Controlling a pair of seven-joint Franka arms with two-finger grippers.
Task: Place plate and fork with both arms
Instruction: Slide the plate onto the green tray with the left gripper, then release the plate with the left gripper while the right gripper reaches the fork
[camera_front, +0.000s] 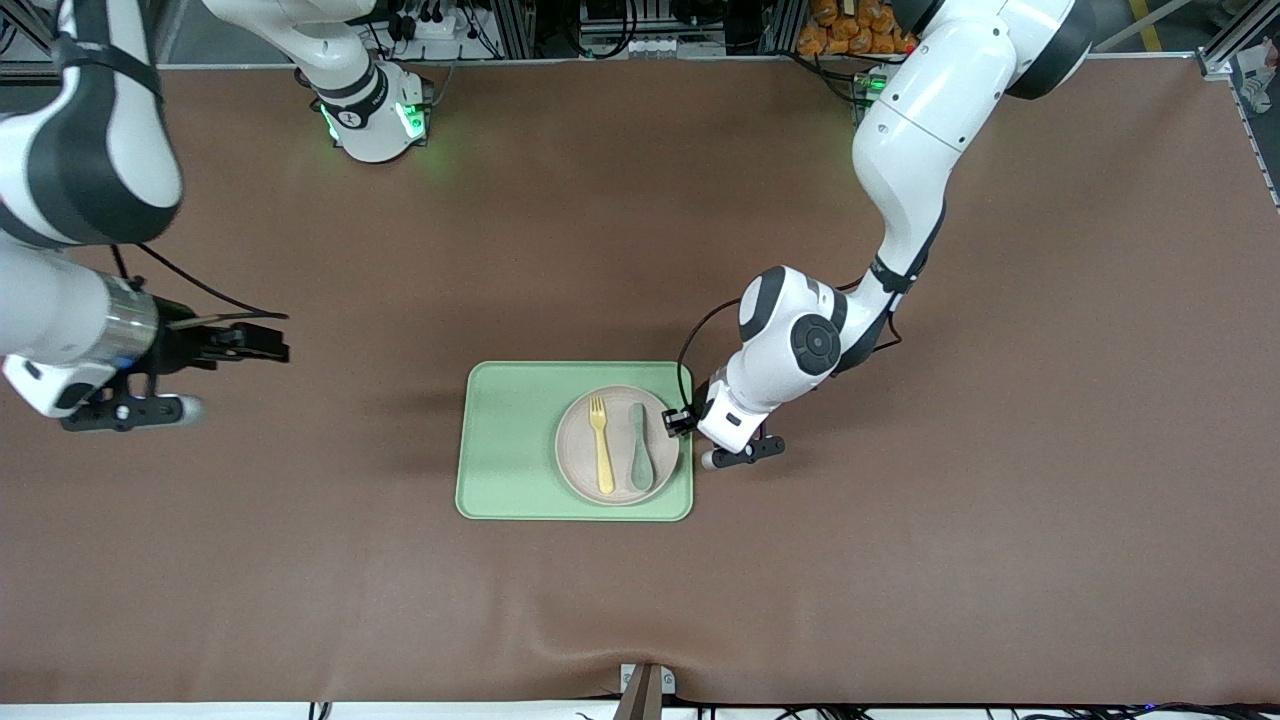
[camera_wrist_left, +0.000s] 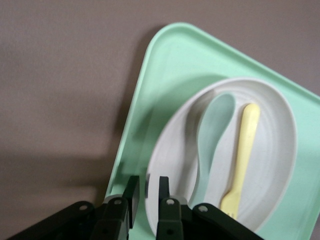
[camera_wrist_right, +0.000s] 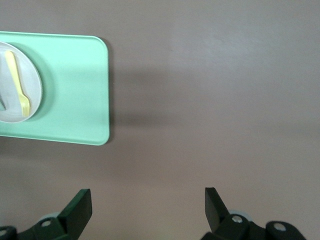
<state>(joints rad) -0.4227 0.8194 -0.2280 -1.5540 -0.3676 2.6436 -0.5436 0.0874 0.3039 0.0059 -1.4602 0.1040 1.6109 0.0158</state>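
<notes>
Plate: the round beige-pink plate (camera_front: 619, 446) lay on the light-green tray (camera_front: 510, 445), in the part of the tray toward the left arm's end of the table, its rim close to that edge of the tray.
Fork: the pale-yellow fork (camera_front: 601, 444) lay flat on the plate, tines pointing toward the robots' bases, handle toward the front camera.
Spoon: a grey-green spoon (camera_front: 640, 447) lay on the plate just beside the fork and parallel to it, on the side toward the left arm's end, bowl toward the front camera.
Tray: rectangular with rounded corners, it sat on the brown table covering (camera_front: 900, 560) near the middle of the table.
Left gripper: the left gripper (camera_wrist_left: 146, 196) was low at the tray's edge toward the left arm's end; in the left wrist view its fingers (camera_wrist_left: 132, 196) stood on either side of the plate's rim with only a narrow gap between them; whether they were pressing the rim could not be told.
Right gripper: the right gripper (camera_wrist_right: 148, 209) hung over bare table covering, well apart from the tray, toward the right arm's end; its fingers (camera_wrist_right: 80, 206) were spread wide and held nothing.
Right arm: it was moving.
</notes>
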